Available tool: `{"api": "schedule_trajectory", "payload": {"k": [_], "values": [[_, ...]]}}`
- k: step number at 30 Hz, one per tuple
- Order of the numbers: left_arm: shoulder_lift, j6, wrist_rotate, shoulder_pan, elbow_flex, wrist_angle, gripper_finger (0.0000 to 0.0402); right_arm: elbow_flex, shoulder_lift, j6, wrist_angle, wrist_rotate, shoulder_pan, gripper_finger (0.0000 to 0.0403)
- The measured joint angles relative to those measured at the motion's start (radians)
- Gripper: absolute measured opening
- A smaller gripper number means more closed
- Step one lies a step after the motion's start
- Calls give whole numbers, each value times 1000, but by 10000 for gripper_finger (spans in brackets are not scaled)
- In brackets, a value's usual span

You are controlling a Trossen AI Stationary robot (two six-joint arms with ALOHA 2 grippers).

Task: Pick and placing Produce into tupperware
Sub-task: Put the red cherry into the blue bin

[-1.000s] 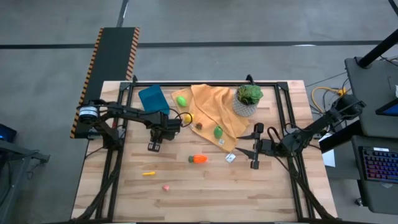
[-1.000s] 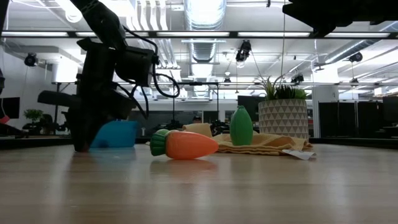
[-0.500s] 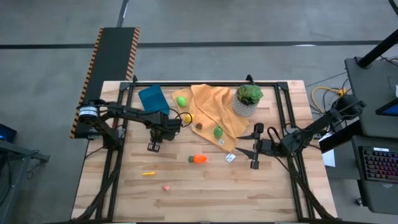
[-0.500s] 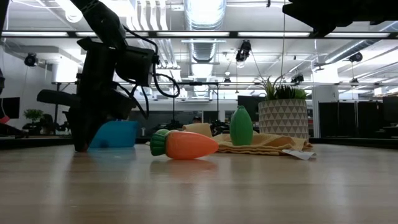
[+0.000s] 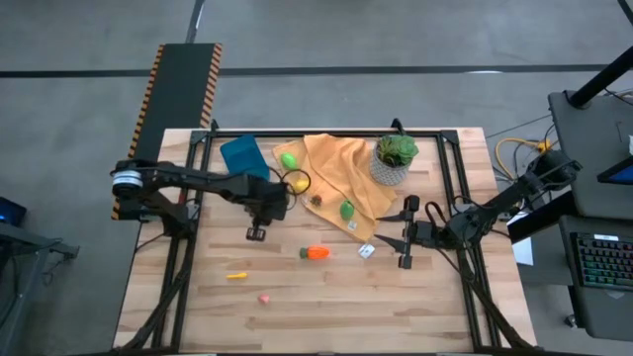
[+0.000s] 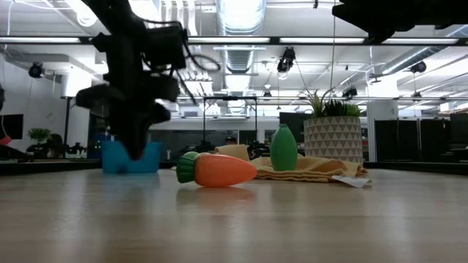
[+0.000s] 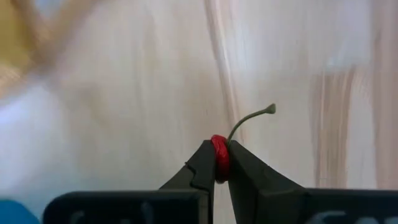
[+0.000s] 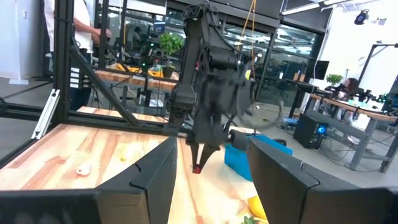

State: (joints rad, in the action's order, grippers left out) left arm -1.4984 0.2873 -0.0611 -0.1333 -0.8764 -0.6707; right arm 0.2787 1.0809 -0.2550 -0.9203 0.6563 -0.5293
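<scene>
High view. The left gripper hangs over the table left of centre, just in front of the blue tupperware, which stands near the back-left part of the table. No produce can be made out inside the container. The right gripper waits toward the right side of the table, pointing inward. Produce lies scattered: a green piece and another green piece on the orange-yellow cloth, a small brown item at the cloth's left edge, a toy carrot near the table's centre, a yellow piece and a pink piece toward the front-left. A potted plant stands at the cloth's back-right.

Low view. The left gripper is raised off the surface, in front of the tupperware. The carrot lies on its side; a green piece stands upright on the cloth.

Left wrist view. The fingers are pressed together on a small red piece with a thin green stem, apparently a toy cherry, above bare wood.

Right wrist view. The right gripper's fingers stand spread, holding nothing.

Assessment. One piece is in hand and not yet delivered; at least six pieces remain out. The task appears to be at an early stage.
</scene>
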Motion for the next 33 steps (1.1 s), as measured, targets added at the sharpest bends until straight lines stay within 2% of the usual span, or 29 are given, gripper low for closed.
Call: {"api": "schedule_trajectory", "payload": {"k": [4, 7, 14, 18, 25, 33], "values": [[68, -45, 0, 0, 3, 102, 6, 0, 0, 0, 0, 0, 0, 187], [124, -80, 2, 4, 29, 282, 6, 0, 0, 0, 1, 0, 0, 187], [241, -73, -37, 19, 165, 675, 6, 0, 0, 8, 5, 0, 0, 187], [301, -90, -60, 19, 249, 822, 6, 0, 0, 11, 9, 0, 0, 187], [402, -99, -56, 18, 343, 900, 6, 0, 0, 11, 20, 0, 0, 187], [506, -74, 48, 17, 381, 898, 6, 0, 0, 11, 26, 0, 0, 187]]}}
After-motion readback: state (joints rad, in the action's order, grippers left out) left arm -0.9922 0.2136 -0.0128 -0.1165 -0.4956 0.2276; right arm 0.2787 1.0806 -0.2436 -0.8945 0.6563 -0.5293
